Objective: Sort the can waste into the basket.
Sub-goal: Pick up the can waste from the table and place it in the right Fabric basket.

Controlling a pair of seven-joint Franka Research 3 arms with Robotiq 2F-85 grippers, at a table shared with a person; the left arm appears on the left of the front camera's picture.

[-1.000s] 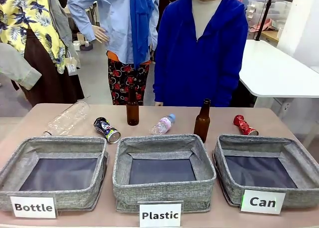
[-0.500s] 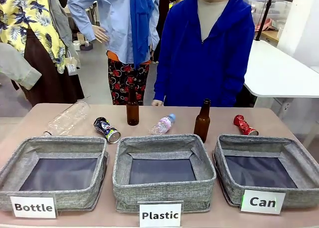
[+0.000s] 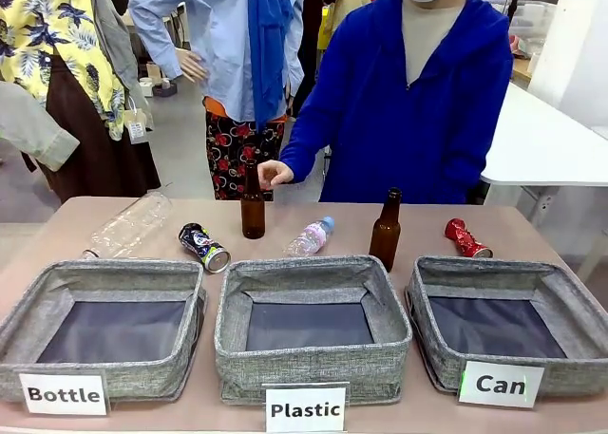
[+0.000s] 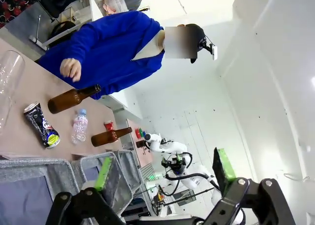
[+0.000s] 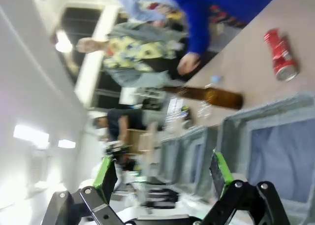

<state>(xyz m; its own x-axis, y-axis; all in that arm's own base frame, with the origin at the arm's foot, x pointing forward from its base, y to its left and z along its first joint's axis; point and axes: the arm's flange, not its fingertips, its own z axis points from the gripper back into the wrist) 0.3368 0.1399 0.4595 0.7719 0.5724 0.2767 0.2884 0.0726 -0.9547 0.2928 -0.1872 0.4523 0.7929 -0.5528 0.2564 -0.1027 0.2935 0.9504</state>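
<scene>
Left fingers, right fingers: spread, empty. Brown glass bottle near crushed red metal can could be toppled on approach.

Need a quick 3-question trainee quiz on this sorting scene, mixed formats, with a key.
1. Multiple choice: which basket is nearest the crushed red can? A) the one signed "Bottle" B) the one signed "Plastic" C) the one signed "Can"
2. True or false: the dark Pepsi-style can stands upright.
3. Short answer: how many brown glass bottles stand upright on the table?

Key
1. C. It lies on the table just behind the "Can" basket, not in it.
2. False. It lies on its side.
3. Two: one near the person's hand, one behind the middle basket.
</scene>
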